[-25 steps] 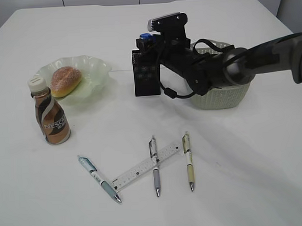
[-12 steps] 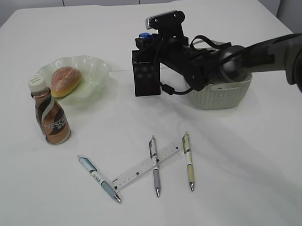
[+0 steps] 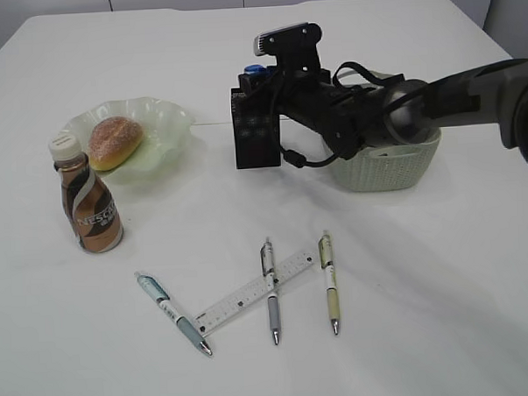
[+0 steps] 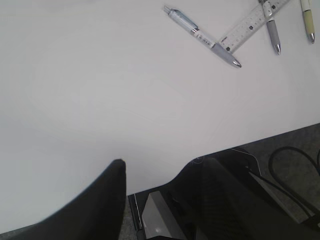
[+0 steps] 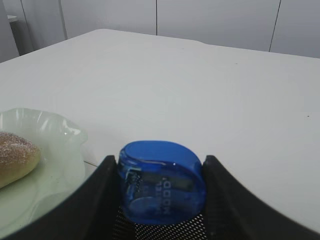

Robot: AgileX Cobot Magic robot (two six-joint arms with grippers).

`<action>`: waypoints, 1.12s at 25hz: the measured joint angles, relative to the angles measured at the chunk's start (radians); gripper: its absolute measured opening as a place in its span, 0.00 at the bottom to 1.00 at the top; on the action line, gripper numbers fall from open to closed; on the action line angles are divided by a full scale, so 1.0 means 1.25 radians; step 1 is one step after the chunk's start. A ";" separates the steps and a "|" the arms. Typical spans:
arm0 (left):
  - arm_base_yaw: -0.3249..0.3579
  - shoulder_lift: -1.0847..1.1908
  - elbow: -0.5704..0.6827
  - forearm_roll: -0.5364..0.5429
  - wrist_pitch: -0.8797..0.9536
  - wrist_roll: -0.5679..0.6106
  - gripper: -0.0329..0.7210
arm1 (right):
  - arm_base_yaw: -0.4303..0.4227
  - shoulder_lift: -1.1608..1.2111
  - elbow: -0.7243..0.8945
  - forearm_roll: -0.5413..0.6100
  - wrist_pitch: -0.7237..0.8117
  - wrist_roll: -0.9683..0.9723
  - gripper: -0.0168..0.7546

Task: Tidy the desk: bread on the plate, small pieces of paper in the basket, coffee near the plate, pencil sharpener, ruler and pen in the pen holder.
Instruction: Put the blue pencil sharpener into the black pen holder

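Observation:
My right gripper is shut on the blue pencil sharpener and holds it right over the top of the black mesh pen holder; the mesh shows just under it in the right wrist view. The bread lies on the pale green plate. The coffee bottle stands in front of the plate. Three pens and the clear ruler lie at the table's front. My left gripper is open and empty over the table's near edge, out of the exterior view.
The white woven basket stands at the right behind my right arm. The left wrist view shows three pens and the ruler far off. No paper pieces show.
My right gripper with the sharpener has hardly moved over the pen holder. Everything else stays put.

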 joint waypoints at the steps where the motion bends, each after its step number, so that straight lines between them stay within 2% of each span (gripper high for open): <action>1: 0.000 0.000 0.000 0.000 0.000 0.000 0.52 | 0.000 0.000 0.000 0.000 0.000 0.000 0.50; 19: 0.000 0.000 0.000 0.001 0.000 0.000 0.52 | 0.000 0.000 -0.001 -0.026 0.005 0.000 0.55; 28: 0.000 0.000 0.000 0.009 0.000 0.000 0.52 | 0.000 0.000 -0.043 -0.024 0.079 0.000 0.60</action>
